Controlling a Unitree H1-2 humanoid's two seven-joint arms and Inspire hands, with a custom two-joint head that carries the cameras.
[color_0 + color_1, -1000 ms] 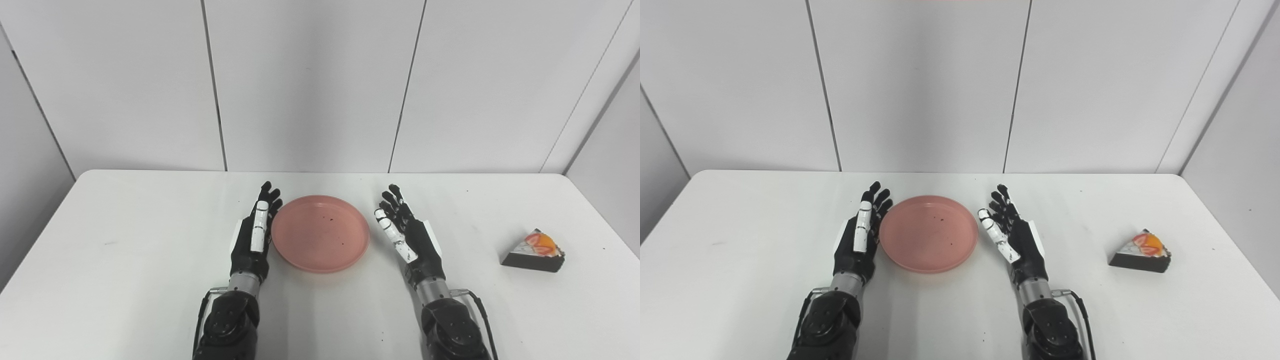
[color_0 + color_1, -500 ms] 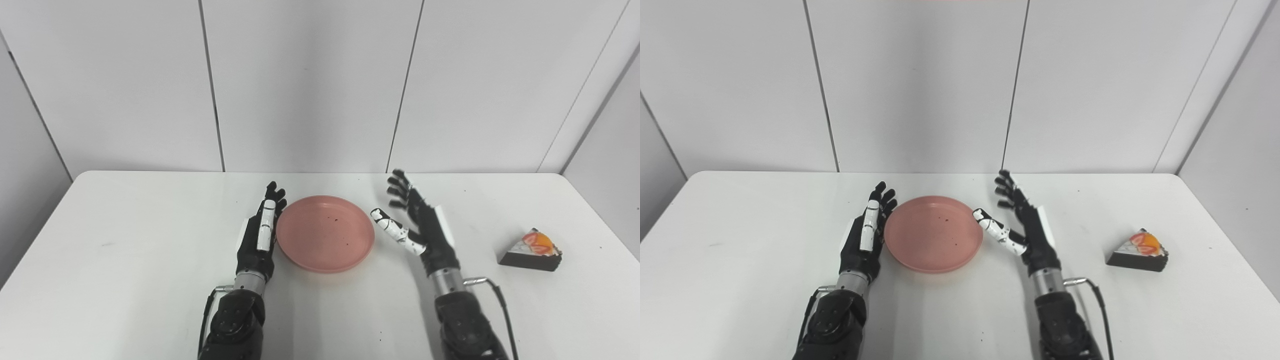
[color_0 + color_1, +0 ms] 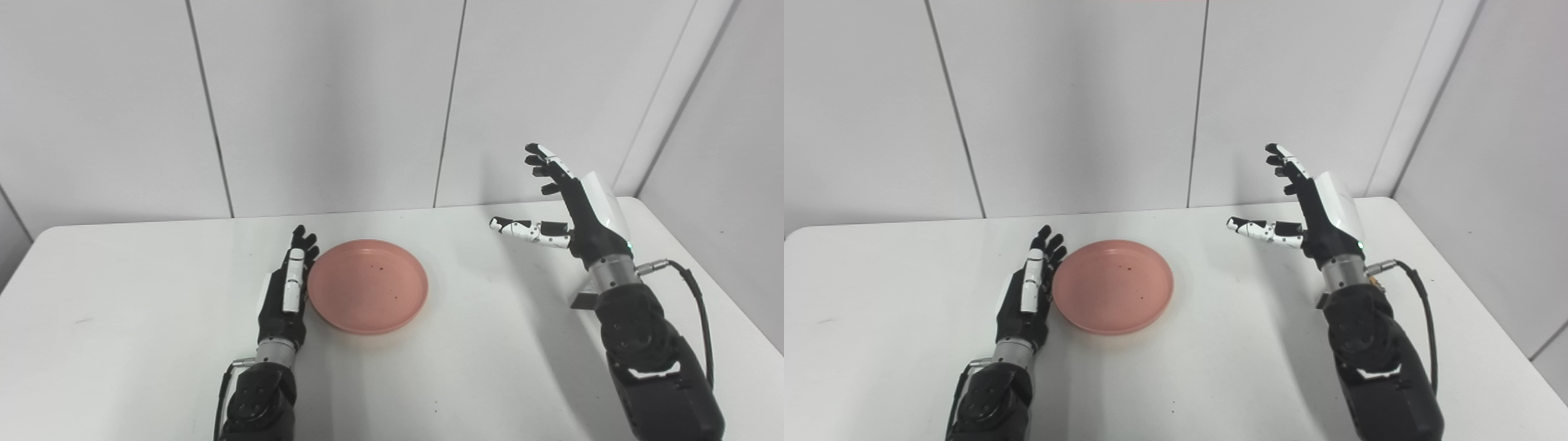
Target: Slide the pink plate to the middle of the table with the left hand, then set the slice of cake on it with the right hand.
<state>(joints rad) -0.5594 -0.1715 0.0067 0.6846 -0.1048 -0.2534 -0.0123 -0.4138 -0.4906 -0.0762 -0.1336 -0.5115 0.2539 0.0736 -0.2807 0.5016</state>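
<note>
Above the table's right side, the right hand (image 3: 579,205) hangs raised with fingers spread and nothing in it.

Beside the pink plate (image 3: 367,285), the left hand (image 3: 286,294) stands on its side and empty, its edge against the smooth round rim. The plate sits near mid-table (image 3: 153,318), so the cake step looks due. Only a dark corner of the cake slice (image 3: 582,301) shows behind the right forearm; reaching it means lowering there.
</note>
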